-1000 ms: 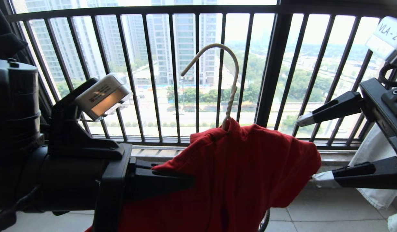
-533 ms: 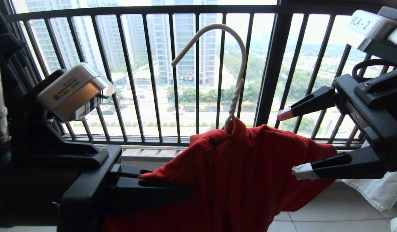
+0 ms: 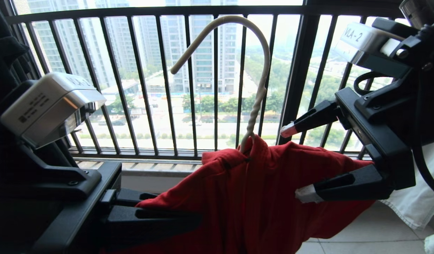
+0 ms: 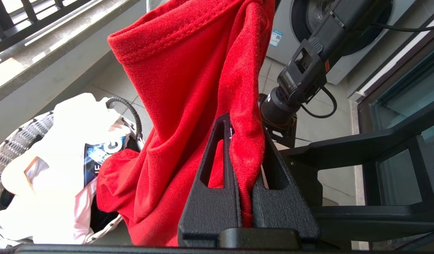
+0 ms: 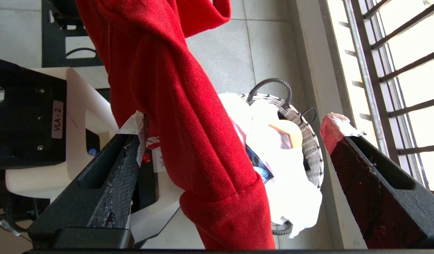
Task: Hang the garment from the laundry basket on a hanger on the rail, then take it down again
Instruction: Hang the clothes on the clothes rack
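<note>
The red garment (image 3: 259, 204) hangs on the off-white wire hanger (image 3: 252, 116), whose hook stands free in the air in front of the black railing. My left gripper (image 3: 199, 220) is shut on the garment's left shoulder, and red cloth (image 4: 188, 70) is pinched between its fingers (image 4: 217, 169). My right gripper (image 3: 293, 162) is open. Its taped fingertips straddle the right shoulder, and the sleeve (image 5: 174, 106) hangs between them, untouched. The laundry basket (image 5: 310, 141) sits on the floor below, by the wall. The rail is out of view.
A white shirt with a dark-blue print (image 4: 61, 165) fills the basket (image 4: 12, 148). The black railing (image 3: 301, 70) with vertical bars stands close behind the hanger. A pale cloth (image 3: 410, 208) hangs at the right. A grey washing machine (image 4: 283, 46) stands behind the garment.
The hanger and garment have shifted a little, and the hook now shows just below the railing's top bar. My right gripper has moved left, over the garment's right shoulder, still open. My left gripper keeps its hold.
</note>
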